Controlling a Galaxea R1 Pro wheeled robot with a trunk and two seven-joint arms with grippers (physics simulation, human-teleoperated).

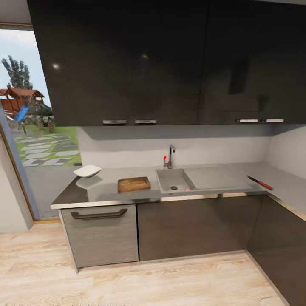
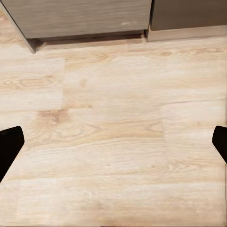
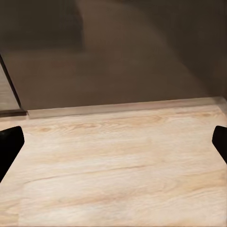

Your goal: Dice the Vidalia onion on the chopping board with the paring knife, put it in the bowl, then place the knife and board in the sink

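Here: one bowl (image 1: 87,171); one chopping board (image 1: 134,184); one paring knife (image 1: 259,182)

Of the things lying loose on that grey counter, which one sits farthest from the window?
The paring knife, dark-bladed with a red band, lying right of the sink. The white bowl and the chopping board both lie on the sink's window side.

Dark glossy wall cupboards (image 1: 170,63) hang above a pale backsplash (image 1: 178,148). Pale wood flooring (image 1: 148,280) runs under the base cabinets (image 1: 191,227). At the far side a window (image 1: 29,110) shows a garden with stepping stones.
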